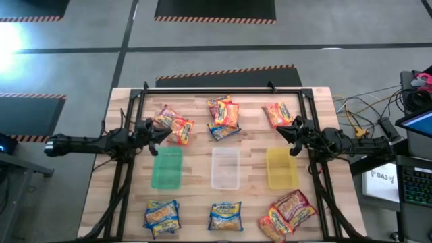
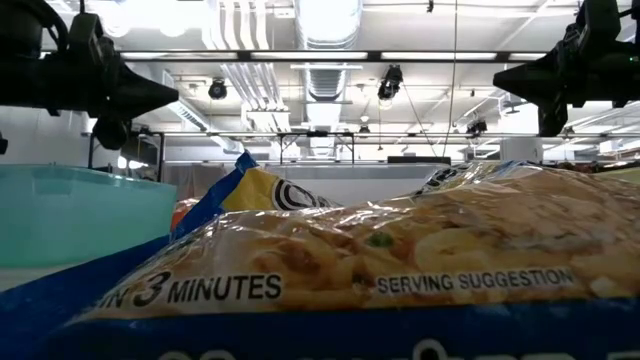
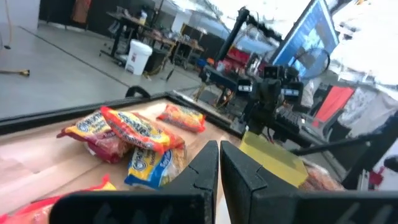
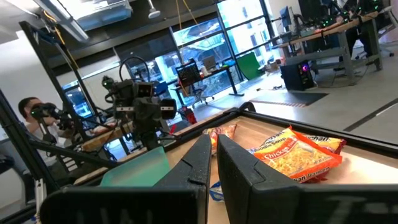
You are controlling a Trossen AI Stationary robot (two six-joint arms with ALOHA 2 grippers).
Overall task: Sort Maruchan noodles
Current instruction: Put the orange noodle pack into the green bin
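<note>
your left gripper hangs above the table with its jaws brought together on nothing, only a thin slit showing between the fingers in the left wrist view. just beyond its tips lie two orange-red noodle packets, and the green bin sits just beside the jaws on the near side.

your right gripper mirrors it across the table, jaws likewise pressed nearly together and empty. a single orange packet lies just past its tips, and the yellow bin sits just beside and below it.

between the two sets of jaws, at the far edge, a pile of red, orange and blue packets rests; nearer, the clear bin stands midway between the grippers. well clear of both jaws, along the near edge, you have blue packets, one blue packet, and a red-orange heap. all three bins hold no packets.
</note>
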